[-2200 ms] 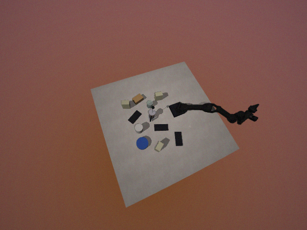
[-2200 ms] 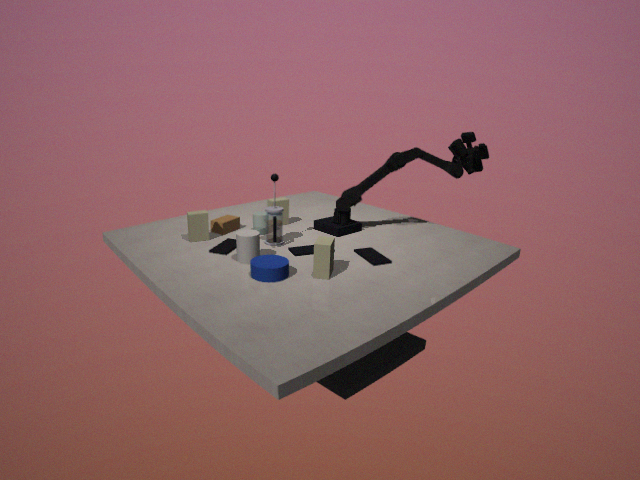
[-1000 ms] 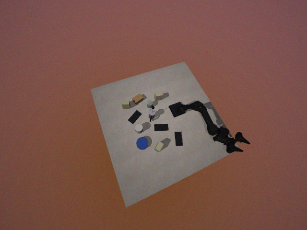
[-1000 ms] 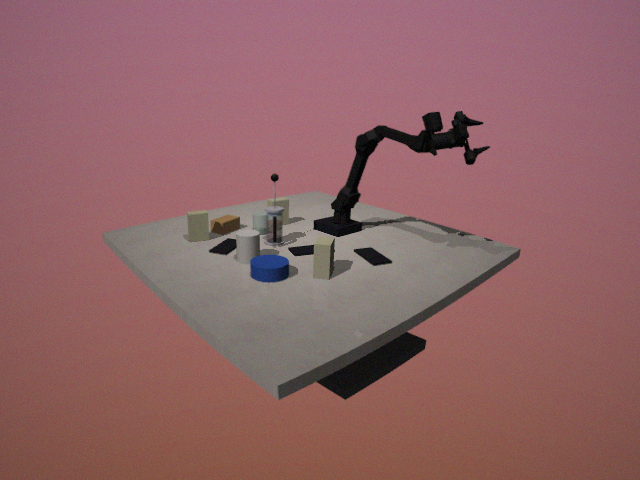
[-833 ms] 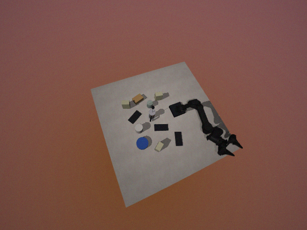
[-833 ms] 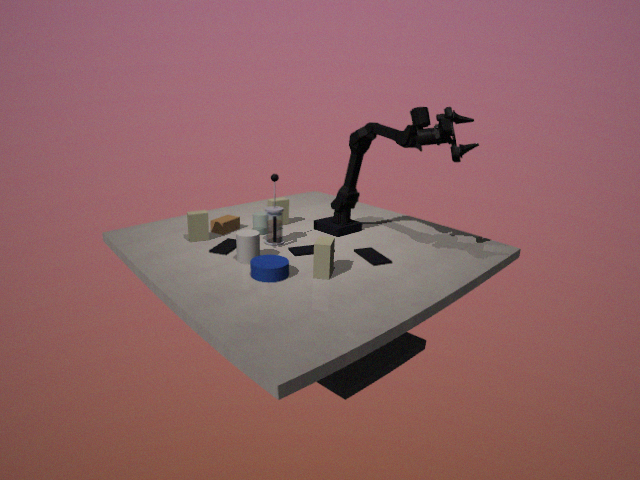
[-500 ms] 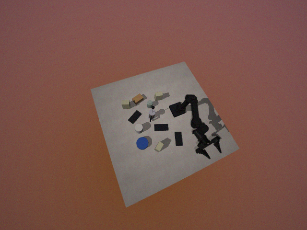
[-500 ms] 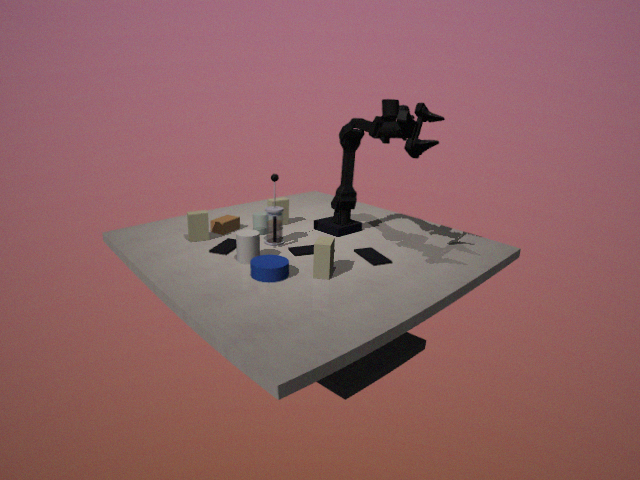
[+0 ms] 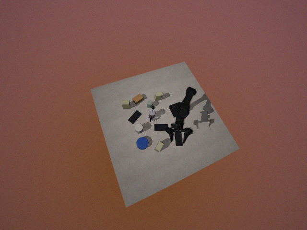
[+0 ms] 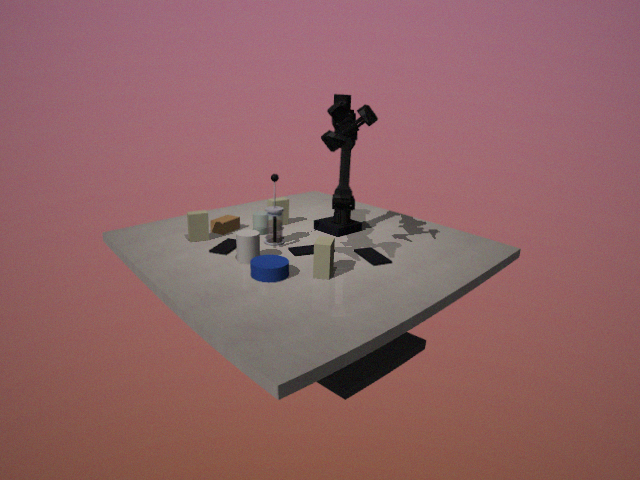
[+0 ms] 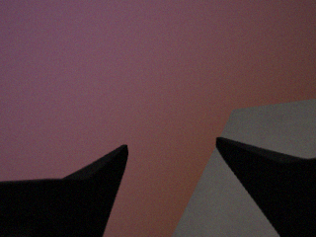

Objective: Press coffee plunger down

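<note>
The coffee press [image 9: 152, 113] [image 10: 274, 232] stands upright on the table, a clear cylinder with a pale lid and a dark handle. Its plunger knob [image 9: 152, 107] [image 10: 274, 177], a black ball, stands high above the lid on a thin rod, so the plunger is up. My gripper [image 9: 177, 142] [image 11: 172, 145] is open and empty. It is high above the table, well away from the press, on the side towards the blue disc and the dark flat pads in the top view. The press does not show in the wrist view.
A pale green cylinder [image 9: 149, 104] [image 10: 260, 222] stands close beside the press. A white cylinder [image 9: 138, 128] [image 10: 248, 246], a blue disc [image 9: 142, 143] [image 10: 269, 268], an orange block [image 9: 137, 98] [image 10: 225, 224], several cream blocks and flat black pads are around it.
</note>
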Motion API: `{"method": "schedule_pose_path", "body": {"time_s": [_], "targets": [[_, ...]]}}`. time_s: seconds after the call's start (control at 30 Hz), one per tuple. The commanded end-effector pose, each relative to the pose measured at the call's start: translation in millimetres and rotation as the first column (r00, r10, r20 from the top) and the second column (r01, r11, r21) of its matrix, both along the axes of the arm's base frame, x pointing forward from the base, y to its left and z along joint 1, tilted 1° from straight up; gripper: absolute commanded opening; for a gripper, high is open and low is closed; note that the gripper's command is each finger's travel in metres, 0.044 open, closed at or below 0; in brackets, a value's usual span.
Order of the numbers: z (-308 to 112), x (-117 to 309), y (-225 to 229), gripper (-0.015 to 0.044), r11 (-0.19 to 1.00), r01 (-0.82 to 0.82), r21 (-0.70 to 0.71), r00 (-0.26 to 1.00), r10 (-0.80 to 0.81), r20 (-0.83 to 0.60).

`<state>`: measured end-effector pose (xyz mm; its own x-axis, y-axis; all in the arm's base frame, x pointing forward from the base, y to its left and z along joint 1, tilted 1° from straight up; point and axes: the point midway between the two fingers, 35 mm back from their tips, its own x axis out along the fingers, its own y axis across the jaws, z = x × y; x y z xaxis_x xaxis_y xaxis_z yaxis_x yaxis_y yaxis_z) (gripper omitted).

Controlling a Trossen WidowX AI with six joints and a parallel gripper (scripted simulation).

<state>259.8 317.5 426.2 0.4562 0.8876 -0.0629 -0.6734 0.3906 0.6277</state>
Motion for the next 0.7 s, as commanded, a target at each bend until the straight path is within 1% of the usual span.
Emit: {"method": "schedule_pose_path", "body": {"time_s": [0.0,0.17,0.3,0.43,0.57,0.63,0.67], "targets": [[-17,31,-68,0.0440,0.970,0.210,-0.118,0.977,-0.205,0.052],[-38,49,-146,0.0440,0.875,0.415,-0.249,0.910,-0.400,0.109],[-57,50,-210,0.0440,0.750,0.553,-0.363,0.830,-0.533,0.162],[-79,36,-271,0.0440,0.587,0.647,-0.486,0.740,-0.636,0.217],[-103,9,-326,0.0440,0.404,0.685,-0.607,0.652,-0.712,0.262],[-111,-2,-342,0.0440,0.345,0.684,-0.643,0.626,-0.730,0.274],[-112,-4,-344,0.0440,0.338,0.683,-0.647,0.623,-0.732,0.275]]}}
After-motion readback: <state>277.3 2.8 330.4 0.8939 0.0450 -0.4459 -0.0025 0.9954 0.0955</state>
